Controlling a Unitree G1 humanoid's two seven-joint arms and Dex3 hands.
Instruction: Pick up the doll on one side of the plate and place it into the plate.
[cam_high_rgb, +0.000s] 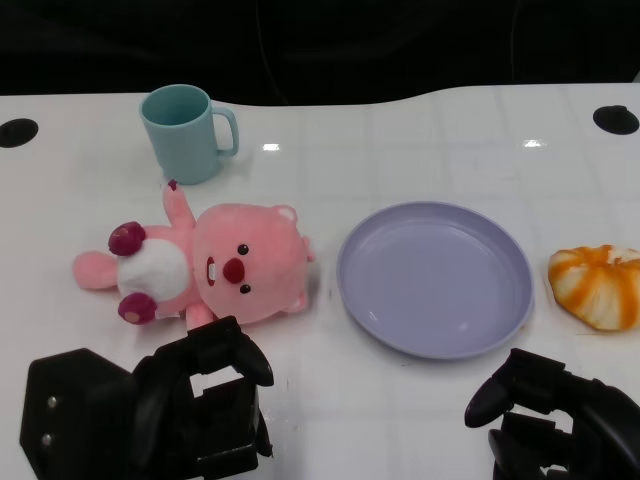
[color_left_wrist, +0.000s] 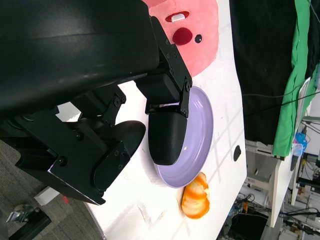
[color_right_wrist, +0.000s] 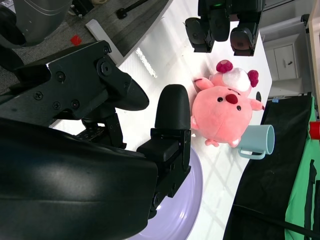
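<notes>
White and glossy, the desk (cam_high_rgb: 420, 400) is marked by faint grid lines and spots of reflected light, and a round black hole is set near each far corner. Beyond its far edge only darkness is seen in the head view. In the wrist views a grey floor, a black drape, green cloth and a white cabinet are shown around the desk.

A pink plush doll (cam_high_rgb: 215, 265) with a white belly and dark red paws is laid on its back on the desk, to the left of the lavender plate (cam_high_rgb: 434, 277) and just apart from its rim. Nothing is held in the plate. A light teal mug (cam_high_rgb: 186, 132) is stood upright behind the doll. An orange and white plush item (cam_high_rgb: 598, 286) is laid to the right of the plate, near its rim.

The left robot hand (cam_high_rgb: 195, 400) is held just in front of the doll, fingers apart and curved, with nothing gripped. The right robot hand (cam_high_rgb: 545, 415) is kept at the near edge in front of the plate, fingers likewise spread and empty.
</notes>
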